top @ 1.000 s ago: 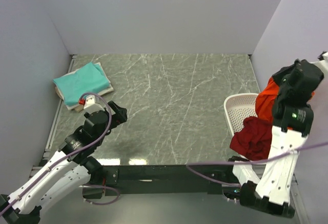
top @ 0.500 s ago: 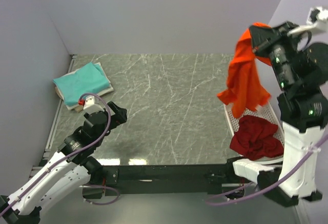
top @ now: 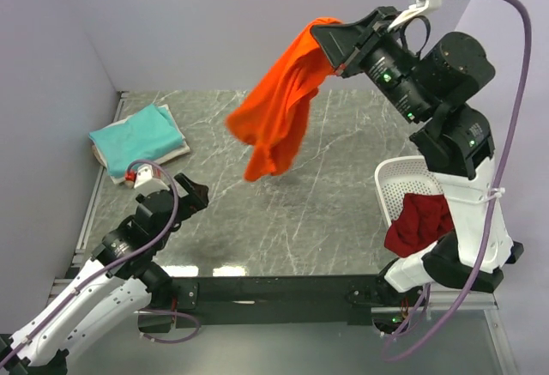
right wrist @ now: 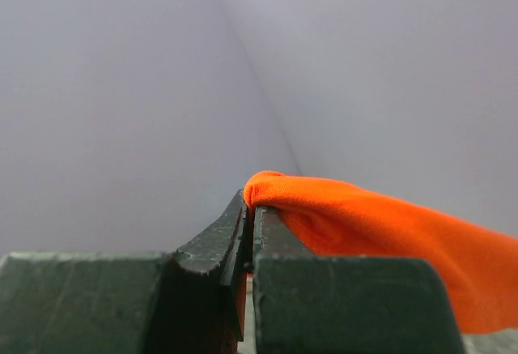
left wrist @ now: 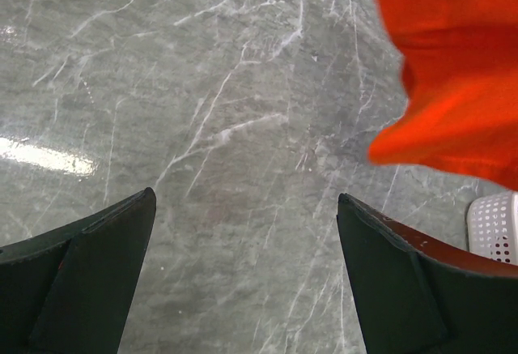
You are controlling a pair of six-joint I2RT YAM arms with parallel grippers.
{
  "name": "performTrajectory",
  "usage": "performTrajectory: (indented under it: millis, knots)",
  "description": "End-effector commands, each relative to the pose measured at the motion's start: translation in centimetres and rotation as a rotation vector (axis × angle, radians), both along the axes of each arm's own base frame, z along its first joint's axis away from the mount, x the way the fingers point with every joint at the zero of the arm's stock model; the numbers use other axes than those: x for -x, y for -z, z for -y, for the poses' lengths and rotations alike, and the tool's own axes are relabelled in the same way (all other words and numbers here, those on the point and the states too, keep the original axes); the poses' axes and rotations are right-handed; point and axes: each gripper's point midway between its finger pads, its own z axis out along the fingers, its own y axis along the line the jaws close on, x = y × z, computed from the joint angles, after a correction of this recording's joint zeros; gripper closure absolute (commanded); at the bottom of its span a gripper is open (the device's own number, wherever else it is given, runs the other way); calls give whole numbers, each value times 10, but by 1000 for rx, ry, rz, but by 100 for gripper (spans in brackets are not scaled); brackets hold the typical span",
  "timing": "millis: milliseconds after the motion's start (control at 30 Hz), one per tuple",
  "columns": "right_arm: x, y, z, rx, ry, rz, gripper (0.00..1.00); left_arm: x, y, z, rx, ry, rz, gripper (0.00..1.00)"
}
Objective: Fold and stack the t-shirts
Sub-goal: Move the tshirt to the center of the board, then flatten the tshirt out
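Clamping the orange t-shirt (top: pixel 279 117), as both its wrist view and the top view are showing, is the right gripper (right wrist: pixel 249 205); left gripper (left wrist: pixel 244 198) is gaping.

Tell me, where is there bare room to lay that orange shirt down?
The middle of the table is bare, between the teal shirt at far left and the white basket at right. Crowded: near left, by the open left hand, and the basket, holding a dark red shirt.

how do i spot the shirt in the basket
At the marble table's right edge stands a white perforated basket. The dark red shirt lies in it, spilling over the near rim. Unlike the hanging orange shirt and folded teal shirt, it is crumpled.
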Motion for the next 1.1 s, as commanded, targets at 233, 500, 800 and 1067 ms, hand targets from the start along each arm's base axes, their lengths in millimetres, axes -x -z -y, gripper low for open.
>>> performTrajectory:
  millis: [233,500,800,1067]
  knots:
    - [-95,222,44,26,337,-518,45,4,12,-15,5,-104,-57,1]
    - [-76,429,80,342,450,-937,33,-3,49,11,-24,-38,-185,1]
    - [-32,524,81,373,410,-1116,42,16,98,23,-23,25,-353,1]
    - [-23,563,116,477,590,-1190,45,23,126,17,-3,-9,-412,1]
